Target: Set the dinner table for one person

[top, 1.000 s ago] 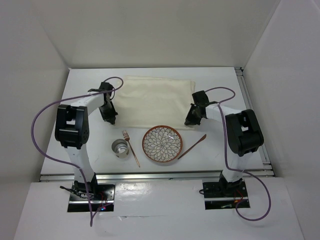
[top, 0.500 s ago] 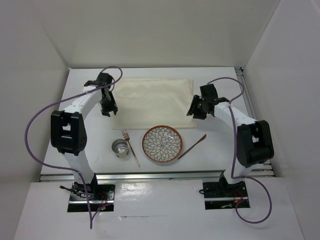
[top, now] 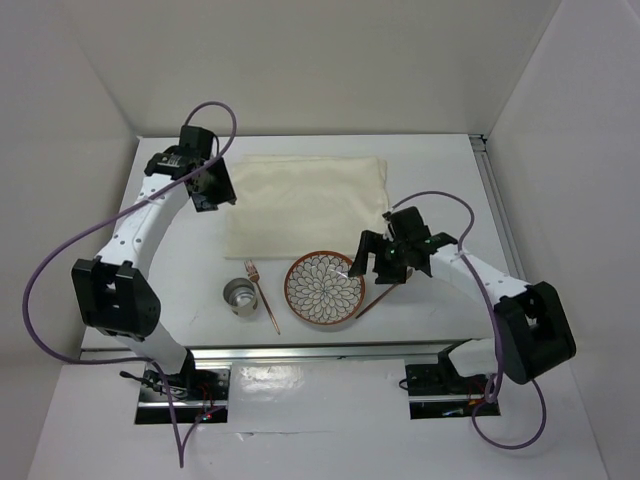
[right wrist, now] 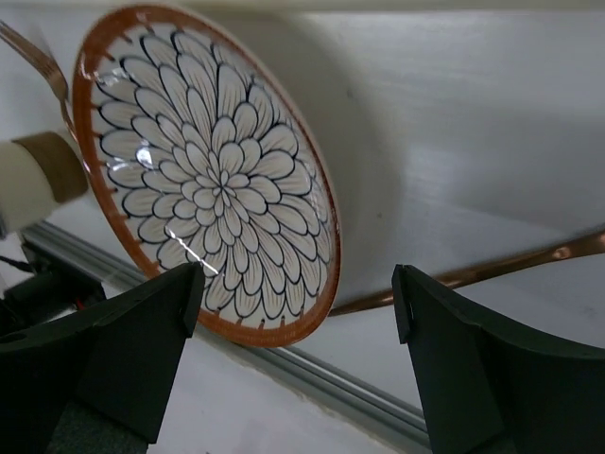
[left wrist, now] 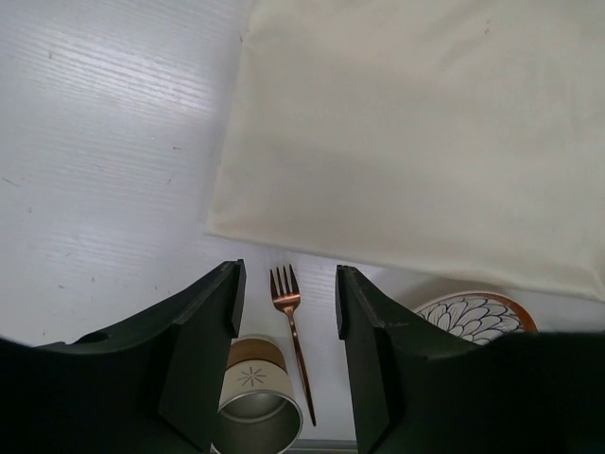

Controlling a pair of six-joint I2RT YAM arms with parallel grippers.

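Observation:
On the white dinner table (top: 440, 170) lies a cream cloth (top: 305, 205), spread flat. In front of it stand a flower-patterned plate (top: 324, 288) with an orange rim, a copper fork (top: 262, 295) and a small metal cup (top: 240, 297). A copper utensil (top: 372, 305) lies right of the plate. My left gripper (top: 212, 190) hangs open and empty above the cloth's left edge; in its wrist view the fork (left wrist: 288, 322) and cup (left wrist: 253, 397) show between the fingers. My right gripper (top: 375, 262) is open and empty, low at the plate's right edge (right wrist: 213, 175).
A silver rail (top: 320, 352) runs along the table's near edge, and another (top: 500, 220) along the right side. White walls close in the back and both sides. Purple cables loop off both arms.
Both grippers went from shut to open. The left arm swung up and back over the cloth's left edge. The right arm came forward and left, rising as it neared the plate.

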